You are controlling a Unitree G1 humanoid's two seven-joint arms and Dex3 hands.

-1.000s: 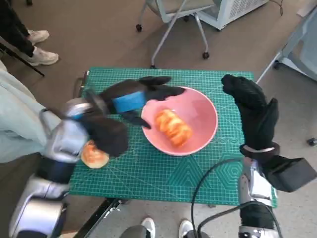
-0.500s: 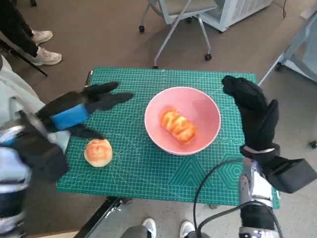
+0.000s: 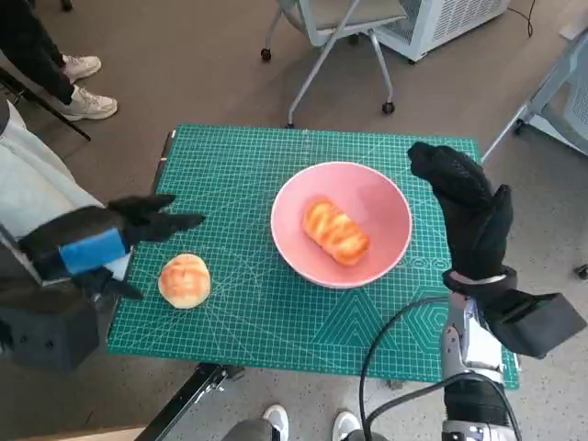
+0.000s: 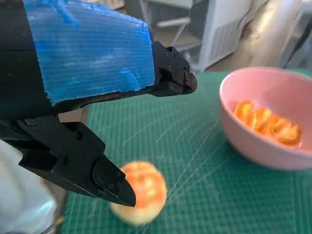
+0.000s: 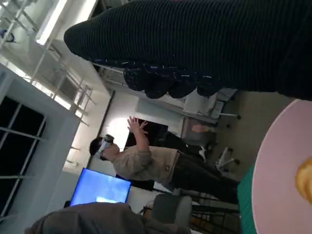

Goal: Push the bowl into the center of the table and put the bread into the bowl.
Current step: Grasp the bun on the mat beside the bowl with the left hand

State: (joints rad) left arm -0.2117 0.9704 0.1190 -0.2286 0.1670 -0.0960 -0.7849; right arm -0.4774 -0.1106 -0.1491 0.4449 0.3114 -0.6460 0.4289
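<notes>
At the middle of the green cutting mat's left side, the left hand (image 3: 92, 243) hangs over the mat's left edge with its fingers spread apart and nothing in them; the blue tape on its back faces up, and its fingertips point toward the middle of the table. Just beside those fingers, but not touching them, a round bread roll (image 3: 185, 280) lies on the mat; the left wrist view shows the same roll (image 4: 140, 192) sitting below the black fingers (image 4: 92, 168) with a gap between them. Further in, near the middle of the mat and a little to the right, stands the pink bowl (image 3: 386, 197); a longer, ridged piece of bread (image 3: 335, 231) lies inside it, resting on the bottom. To the right of the bowl, the right hand (image 3: 469, 207) in its knitted glove is raised over the mat's right side, fingers extended and holding nothing; it is close to the bowl's rim, though I cannot tell whether it touches. Beyond the table, a wheeled chair base (image 3: 326, 55) stands on the brown floor; at the far left a person's shoes (image 3: 78, 83) show; the right wrist view catches a person (image 5: 141, 158) with an arm raised.
</notes>
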